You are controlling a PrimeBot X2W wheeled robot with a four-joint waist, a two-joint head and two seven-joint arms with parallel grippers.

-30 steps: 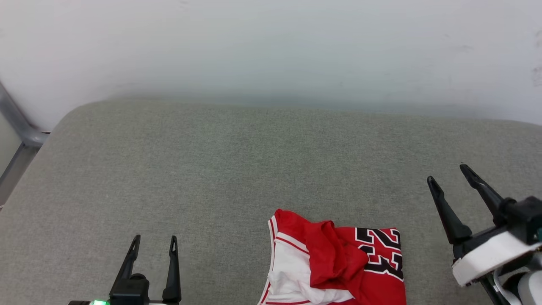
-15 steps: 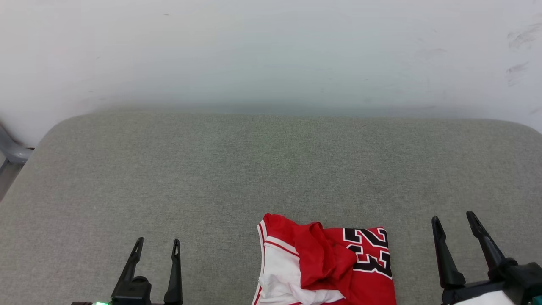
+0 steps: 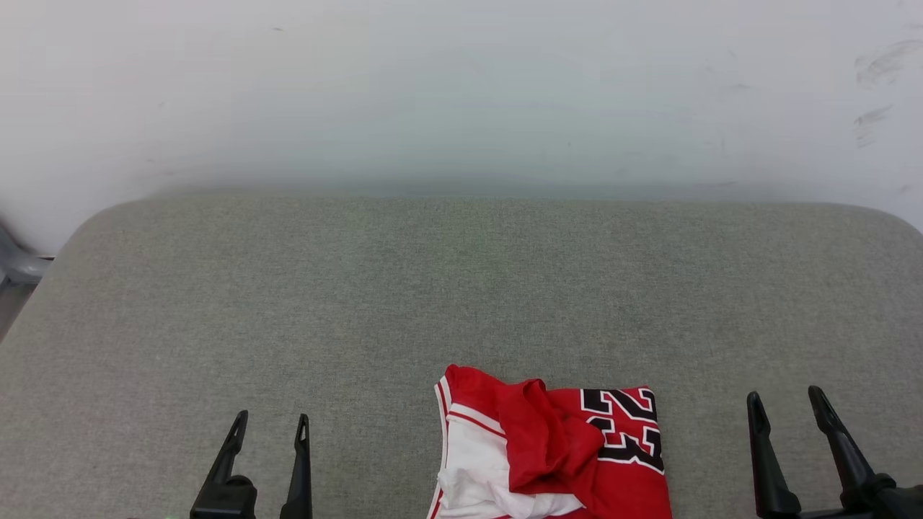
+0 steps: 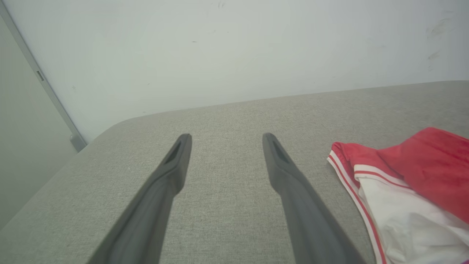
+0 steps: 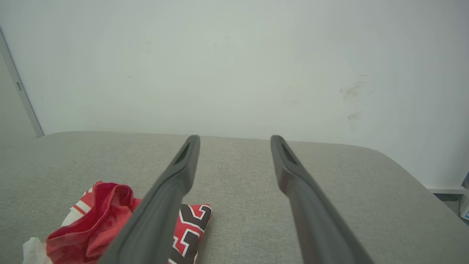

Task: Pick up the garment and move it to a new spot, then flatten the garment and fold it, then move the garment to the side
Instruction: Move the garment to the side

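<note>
I see the garment (image 3: 551, 450) crumpled at the near edge of the grey cushion (image 3: 360, 303). The left gripper (image 3: 272, 417) and right gripper (image 3: 784, 394) flank it, fingers spread, touching nothing.

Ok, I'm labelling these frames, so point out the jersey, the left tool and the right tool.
jersey (image 3: 551, 447), head view, on the bunched red fold at its middle.
left tool (image 3: 272, 417), head view, midway between its two fingertips.
right tool (image 3: 784, 393), head view, midway between its two fingertips.

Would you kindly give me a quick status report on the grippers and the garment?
Both open, empty: left gripper, right gripper. The garment lies crumpled between them on the grey cushion, untouched. No obstruction seen.
</note>
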